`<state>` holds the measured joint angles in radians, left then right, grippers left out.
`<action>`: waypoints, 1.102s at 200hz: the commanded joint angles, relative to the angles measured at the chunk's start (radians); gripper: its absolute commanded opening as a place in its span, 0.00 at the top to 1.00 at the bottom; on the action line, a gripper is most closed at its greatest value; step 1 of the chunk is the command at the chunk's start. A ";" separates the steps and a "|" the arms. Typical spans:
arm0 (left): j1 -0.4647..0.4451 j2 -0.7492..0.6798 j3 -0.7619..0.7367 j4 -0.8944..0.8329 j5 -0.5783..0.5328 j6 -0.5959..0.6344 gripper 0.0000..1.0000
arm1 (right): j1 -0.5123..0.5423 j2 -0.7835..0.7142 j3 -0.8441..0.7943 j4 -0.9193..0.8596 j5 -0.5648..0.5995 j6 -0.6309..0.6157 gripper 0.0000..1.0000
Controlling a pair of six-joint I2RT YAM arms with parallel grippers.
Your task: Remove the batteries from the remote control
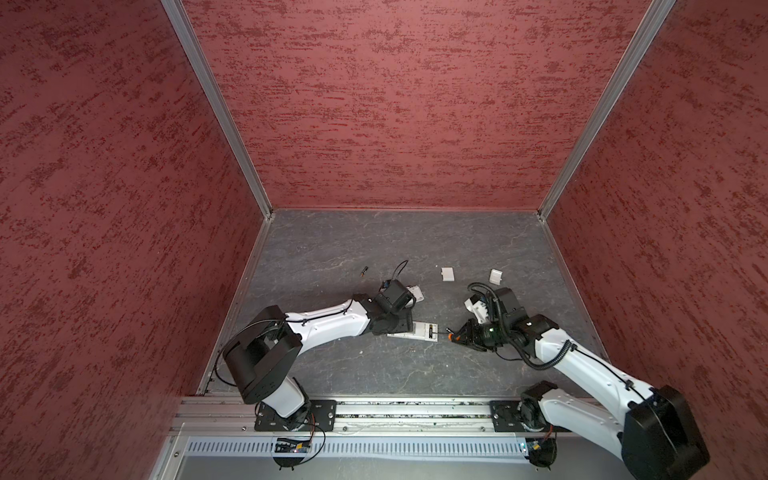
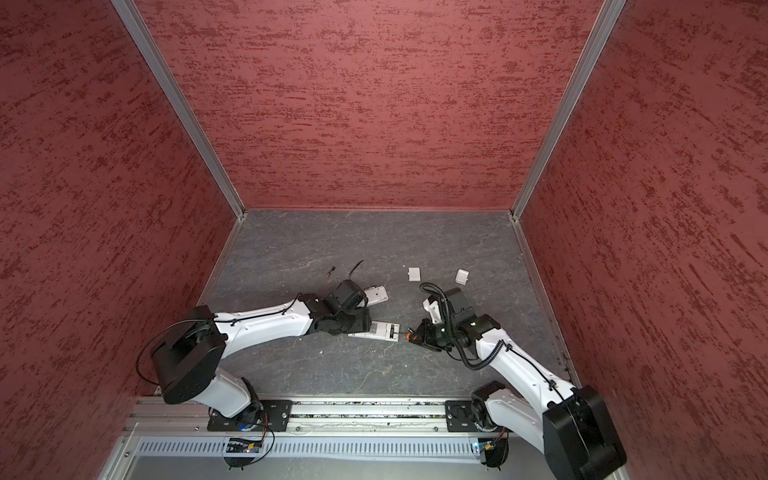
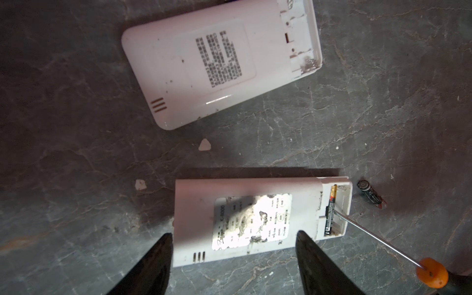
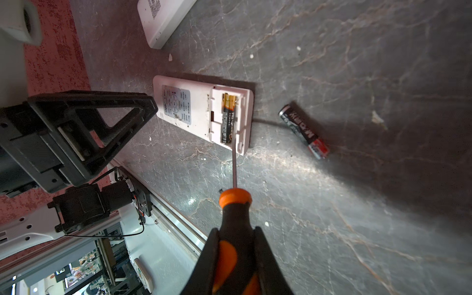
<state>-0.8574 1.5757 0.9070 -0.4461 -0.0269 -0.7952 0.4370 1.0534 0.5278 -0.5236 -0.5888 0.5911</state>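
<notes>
Right fingers (image 4: 268,265) clamp the screwdriver (image 4: 235,212) handle; left fingers (image 3: 150,268) stand wide apart over the remote (image 4: 200,107), apparently gripping nothing. 1 battery (image 4: 228,117) sits in the remote's open bay, at the end away from the left fingers, with the screwdriver tip against it. It looks light, rigid and slick, so lever it near an end. 1 loose battery (image 4: 302,130) lies just beside the remote on the surface (image 4: 357,204).

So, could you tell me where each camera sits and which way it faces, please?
Top views: high over the base rail, facing down at the table; left arm and right arm show.
Left wrist: above the left hand, facing down onto the remote; both fingers show.
Right wrist: behind the right hand, facing along the screwdriver it grips.
Shared: both wrist views show the battery in the remote.
</notes>
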 commanded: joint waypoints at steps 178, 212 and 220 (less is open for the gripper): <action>0.037 -0.018 0.032 -0.112 -0.095 0.092 0.25 | 0.069 0.017 -0.046 0.154 -0.058 0.058 1.00; 0.036 0.042 0.043 -0.112 -0.099 0.119 0.25 | 0.070 0.014 -0.058 0.170 -0.060 0.065 1.00; 0.036 0.057 0.045 -0.107 -0.094 0.126 0.25 | 0.071 0.014 -0.059 0.174 -0.061 0.067 1.00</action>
<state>-0.8249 1.5898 0.9306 -0.5438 -0.1104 -0.7109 0.4988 1.0737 0.4782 -0.3927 -0.6273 0.6483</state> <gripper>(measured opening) 0.748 0.213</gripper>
